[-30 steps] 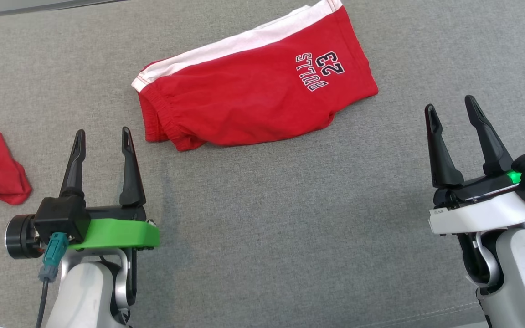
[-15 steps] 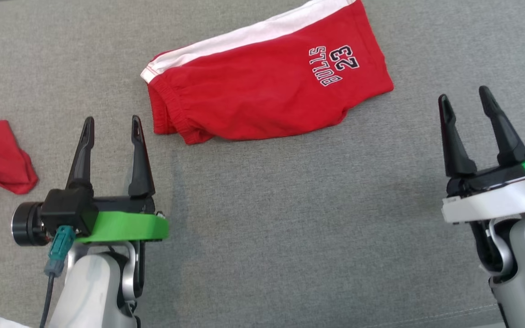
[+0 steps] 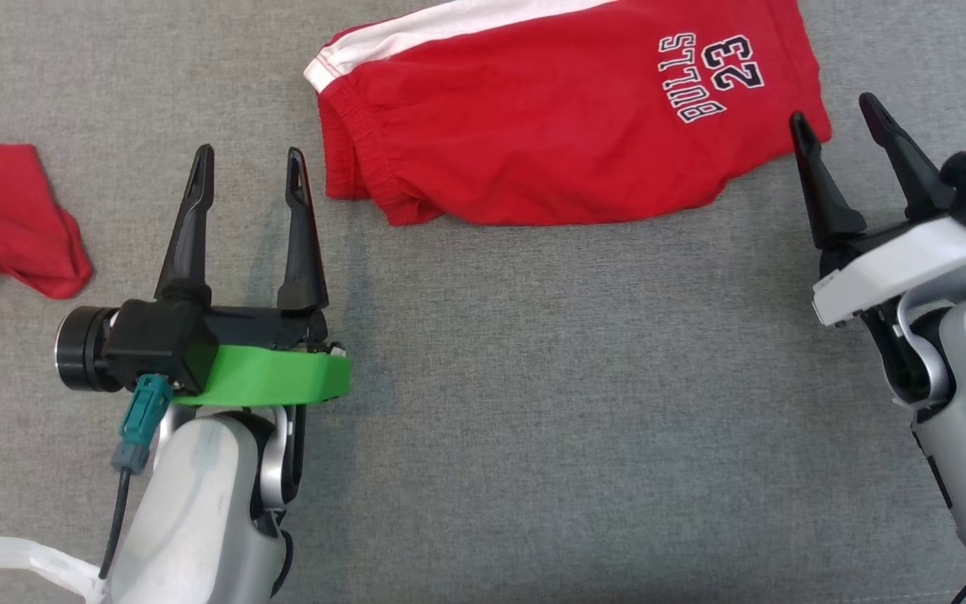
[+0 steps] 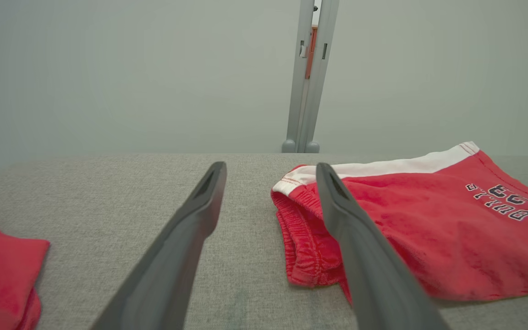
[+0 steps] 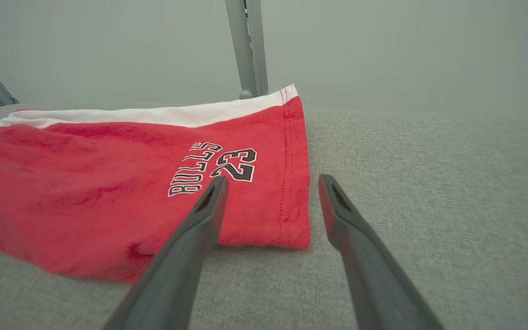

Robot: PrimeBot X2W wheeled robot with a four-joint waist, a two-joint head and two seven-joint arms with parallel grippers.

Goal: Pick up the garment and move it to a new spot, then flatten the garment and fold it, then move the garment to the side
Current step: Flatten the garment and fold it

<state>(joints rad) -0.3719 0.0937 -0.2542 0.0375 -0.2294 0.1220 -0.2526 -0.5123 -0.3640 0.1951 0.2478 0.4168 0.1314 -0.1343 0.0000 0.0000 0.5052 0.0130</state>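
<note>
Shorts of red fabric with a white side stripe (image 3: 550,126) lie on the grey cloth tabletop (image 3: 533,377). The left gripper (image 3: 248,155) hangs beside their waistband and the right gripper (image 3: 833,107) near their hem corner, both jaws wide apart and empty.

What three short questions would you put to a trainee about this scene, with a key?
1. True or false: the left pincer is shut on the red shorts.
2. Which number is printed on the shorts? A) 32 B) 23 C) 45
3. Fill the gap: a second red garment lies on the grey surface, to the robot's ____ of the shorts.

Key:
1. False. Its two fingers stand apart and hold nothing.
2. B.
3. Left.
</note>
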